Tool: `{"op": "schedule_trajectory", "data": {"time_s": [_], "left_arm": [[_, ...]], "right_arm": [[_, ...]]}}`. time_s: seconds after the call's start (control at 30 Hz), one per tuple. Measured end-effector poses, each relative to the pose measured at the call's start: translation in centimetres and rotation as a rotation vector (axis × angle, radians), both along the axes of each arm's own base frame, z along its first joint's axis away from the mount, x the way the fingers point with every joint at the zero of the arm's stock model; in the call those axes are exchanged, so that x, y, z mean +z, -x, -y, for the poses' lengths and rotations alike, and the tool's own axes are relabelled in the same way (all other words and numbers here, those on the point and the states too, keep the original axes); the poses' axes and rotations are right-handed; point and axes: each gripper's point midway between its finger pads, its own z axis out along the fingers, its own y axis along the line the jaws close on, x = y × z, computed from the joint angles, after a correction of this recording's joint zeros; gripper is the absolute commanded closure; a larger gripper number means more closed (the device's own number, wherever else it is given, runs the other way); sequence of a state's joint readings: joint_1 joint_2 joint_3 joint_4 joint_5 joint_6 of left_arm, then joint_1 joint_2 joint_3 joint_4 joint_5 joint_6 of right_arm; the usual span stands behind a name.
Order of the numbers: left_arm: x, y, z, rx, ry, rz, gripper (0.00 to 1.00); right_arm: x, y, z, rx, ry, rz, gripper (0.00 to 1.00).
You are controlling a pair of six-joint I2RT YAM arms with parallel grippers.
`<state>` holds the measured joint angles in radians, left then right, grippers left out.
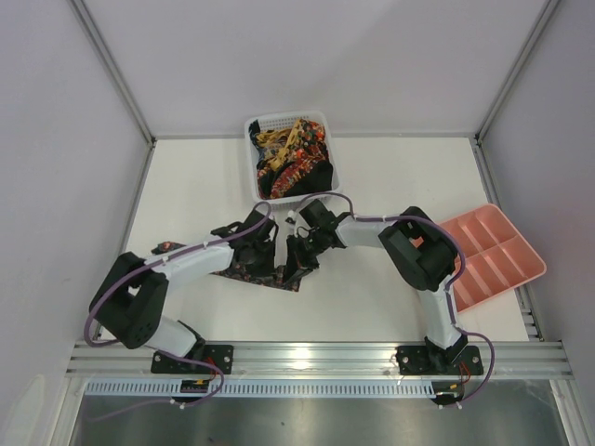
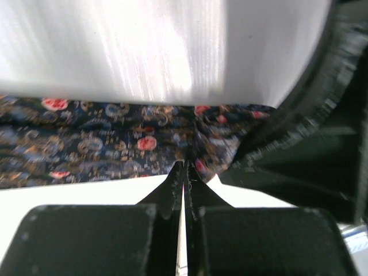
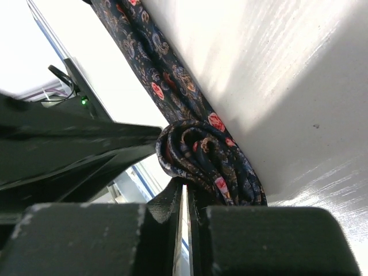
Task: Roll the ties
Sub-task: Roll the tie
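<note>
A dark tie with red and gold figures (image 1: 244, 272) lies flat on the white table between the two arms. One end is wound into a loose roll (image 3: 207, 158). My right gripper (image 3: 187, 190) has its jaws nearly together, pinching the lower edge of that roll; from above it sits at the tie's right end (image 1: 299, 260). My left gripper (image 2: 185, 168) is shut, and its tips are at the near edge of the flat tie (image 2: 115, 144), beside the roll. From above, the left gripper (image 1: 263, 249) sits just left of the right one. More patterned ties (image 1: 293, 153) fill the basket.
The white mesh basket (image 1: 251, 130) stands at the back centre of the table. A pink compartment tray (image 1: 502, 269) lies at the right edge. White walls close the table on three sides. An aluminium rail (image 1: 316, 358) runs along the near edge.
</note>
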<state>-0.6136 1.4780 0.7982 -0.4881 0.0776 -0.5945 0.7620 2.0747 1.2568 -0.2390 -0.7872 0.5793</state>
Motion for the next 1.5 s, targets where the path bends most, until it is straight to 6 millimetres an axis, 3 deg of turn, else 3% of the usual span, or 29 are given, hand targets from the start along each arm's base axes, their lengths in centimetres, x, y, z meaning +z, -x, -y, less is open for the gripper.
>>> {"op": "schedule_trajectory", "data": {"time_s": [0.27,0.63,0.8,0.93,1.0,1.03,1.07,1.2,1.23,1.37,1.5], "left_arm": [[3.1,-0.6,1.1,-0.014,0.081,0.064,1.0],[1.2,-0.8,2.2,-0.03,0.085,-0.01,0.99],[1.2,-1.0,2.3,-0.03,0.085,-0.01,0.99],[1.2,-1.0,2.2,-0.029,0.085,-0.01,0.99],[1.1,-1.0,2.2,-0.029,0.085,-0.01,0.99],[1.1,-1.0,2.2,-0.029,0.085,-0.01,0.99],[1.2,-1.0,2.3,-0.029,0.086,-0.009,0.99],[1.2,-1.0,2.3,-0.029,0.087,-0.008,0.99],[1.2,-1.0,2.3,-0.03,0.087,-0.008,0.99],[1.2,-1.2,2.4,-0.032,0.094,-0.004,1.0],[1.4,-1.3,2.7,-0.035,0.107,0.002,0.99]], "right_arm": [[0.1,0.0,-0.1,-0.001,-0.006,0.003,0.9],[0.5,0.2,-0.1,-0.015,-0.002,-0.019,0.87],[2.8,0.3,0.4,-0.018,-0.008,0.009,0.81],[5.5,0.1,1.2,-0.013,-0.021,0.067,0.71],[6.4,-0.4,1.7,-0.016,-0.015,0.109,0.52],[6.7,-0.8,2.1,-0.018,-0.008,0.141,0.32],[6.9,-1.2,2.4,-0.018,-0.001,0.173,0.24],[5.9,-2.6,3.4,0.011,0.026,0.344,0.1],[5.2,-2.4,3.8,0.03,0.033,0.387,0.01],[2.2,-0.5,5.2,0.14,0.049,0.545,0.0],[0.7,0.6,4.9,0.245,0.032,0.663,0.0]]}}
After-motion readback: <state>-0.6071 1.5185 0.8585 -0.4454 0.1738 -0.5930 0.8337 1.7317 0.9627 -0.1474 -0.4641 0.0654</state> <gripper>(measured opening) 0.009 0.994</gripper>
